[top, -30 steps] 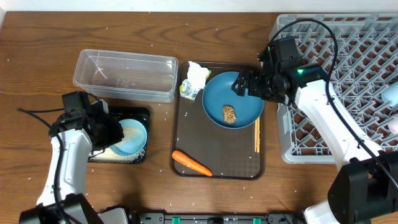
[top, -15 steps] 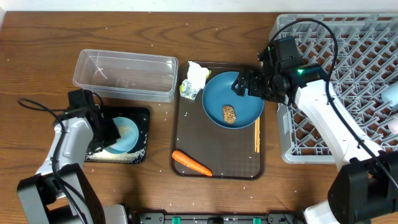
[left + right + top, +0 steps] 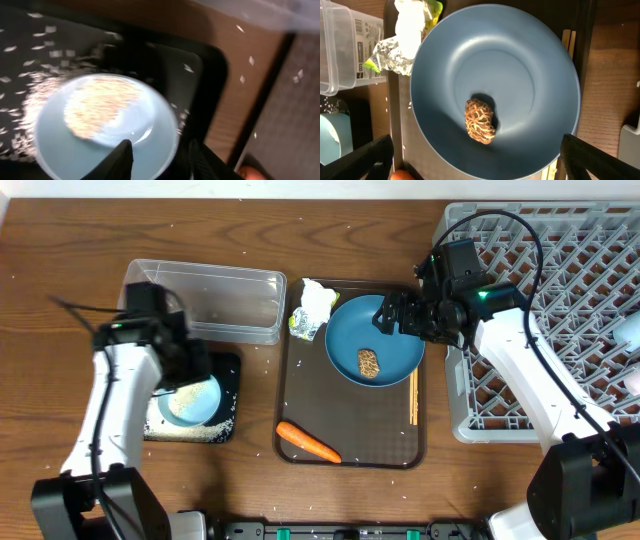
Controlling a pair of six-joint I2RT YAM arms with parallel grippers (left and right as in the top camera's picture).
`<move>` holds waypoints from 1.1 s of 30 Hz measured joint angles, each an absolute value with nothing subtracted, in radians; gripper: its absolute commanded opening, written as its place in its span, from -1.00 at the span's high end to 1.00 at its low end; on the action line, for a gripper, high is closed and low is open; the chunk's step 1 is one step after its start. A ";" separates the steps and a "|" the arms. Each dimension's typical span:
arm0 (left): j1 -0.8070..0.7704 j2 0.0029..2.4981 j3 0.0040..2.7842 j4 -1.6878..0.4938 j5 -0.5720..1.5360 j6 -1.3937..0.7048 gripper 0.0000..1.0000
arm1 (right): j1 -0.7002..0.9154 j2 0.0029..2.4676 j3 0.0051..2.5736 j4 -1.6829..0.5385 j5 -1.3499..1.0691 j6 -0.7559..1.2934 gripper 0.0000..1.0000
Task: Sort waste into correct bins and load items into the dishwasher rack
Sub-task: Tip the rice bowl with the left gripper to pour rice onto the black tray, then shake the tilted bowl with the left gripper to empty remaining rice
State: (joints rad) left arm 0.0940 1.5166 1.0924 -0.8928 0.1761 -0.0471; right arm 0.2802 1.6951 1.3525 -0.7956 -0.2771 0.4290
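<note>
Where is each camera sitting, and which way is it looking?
Overhead: fixed above the table, looking straight down at the brown tray and grey rack; the left arm and right arm show.
Left wrist: on the left arm, looking down at the blue cup of rice in the black tray; the left gripper shows at the bottom.
Right wrist: on the right arm, looking down at the dark-blue plate with the brown food lump; the right gripper shows in the bottom corners.
Shared: overhead and right wrist both show plate and lump.
</note>
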 measured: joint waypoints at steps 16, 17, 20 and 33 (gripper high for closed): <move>0.002 1.621 1.048 -0.866 0.122 -0.026 0.23 | 0.280 1.695 1.353 -0.796 -0.277 0.429 -0.98; 0.002 1.636 1.048 -0.863 0.122 -0.026 0.28 | 0.280 1.695 1.353 -0.796 -0.277 0.429 -0.98; 0.002 1.707 1.047 -0.863 0.120 -0.029 0.38 | 0.280 1.695 1.353 -0.796 -0.277 0.429 -0.99; 0.002 1.766 1.037 -0.801 0.039 -0.053 0.75 | 0.280 1.695 1.353 -0.796 -0.277 0.429 -0.99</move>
